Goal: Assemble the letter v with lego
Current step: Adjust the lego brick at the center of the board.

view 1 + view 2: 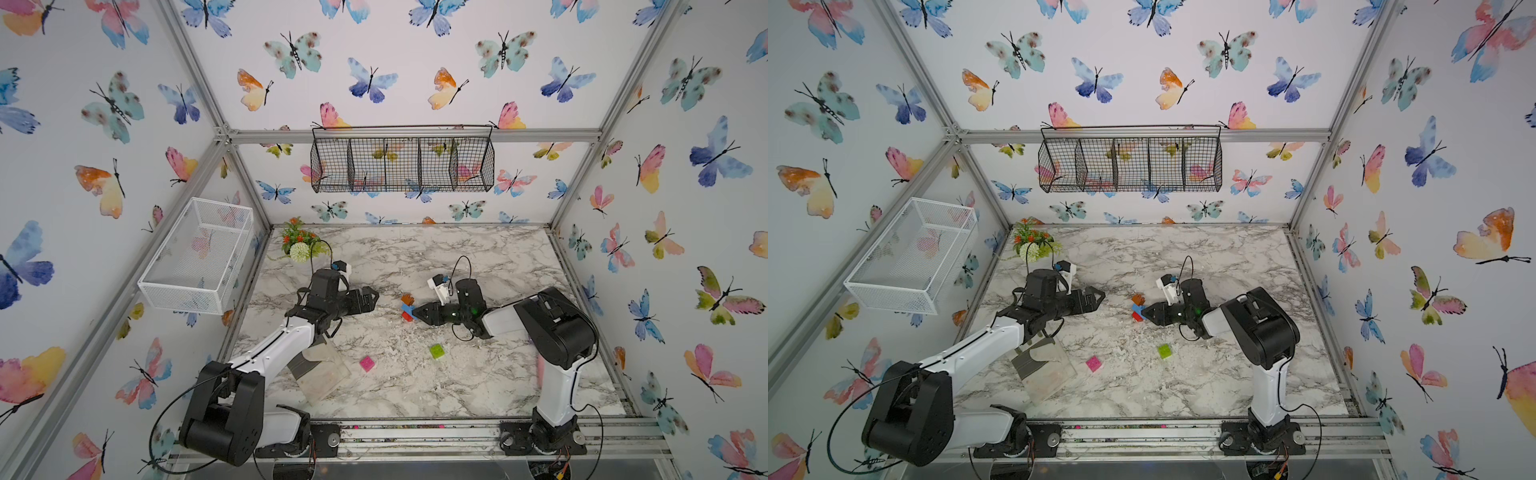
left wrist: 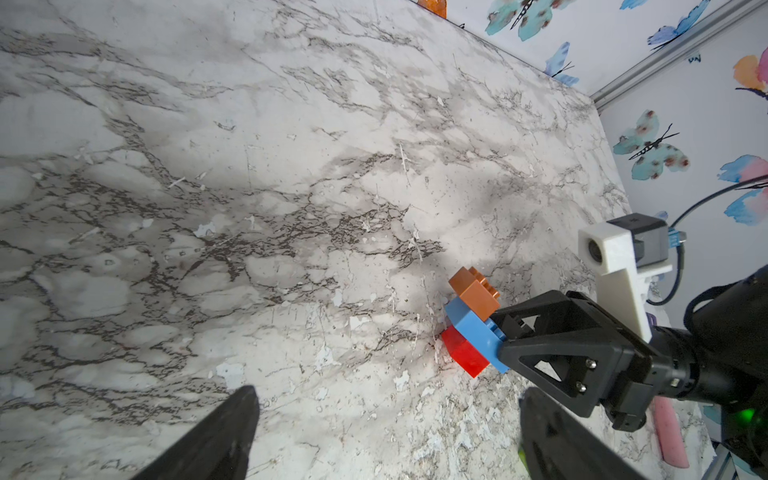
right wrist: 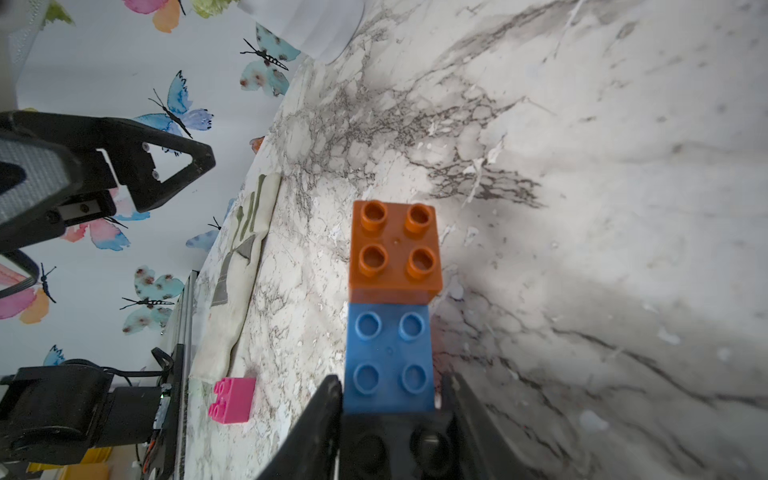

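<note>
- Right wrist view is showing the right end effector (image 3: 392, 390) standing narrow around the black brick (image 3: 395, 449), which is sitting at the near end of the blue brick (image 3: 388, 361). Whether it is clamping or merely flanking, I cannot tell.
- Left end effector (image 1: 365, 298) is hanging wide open and empty, apart from the bricks.
- The letter v (image 1: 409, 309) is lying half built near the middle of the surface (image 1: 457, 266), with the orange brick (image 3: 395, 249) on the blue brick's far end and the red brick (image 2: 463, 351) in front of it.
- Seating the black brick well is probably calling for a square push along the studs, edges flush with the blue brick and the red side braced against sliding.
- Pink brick (image 1: 367, 363) and lime-green brick (image 1: 436, 351) are lying loose nearer the front edge, well apart from the stack.
- Bricks are looking hard and glossy, with hollow round studs; the marble-patterned surface is looking smooth but chipped.
</note>
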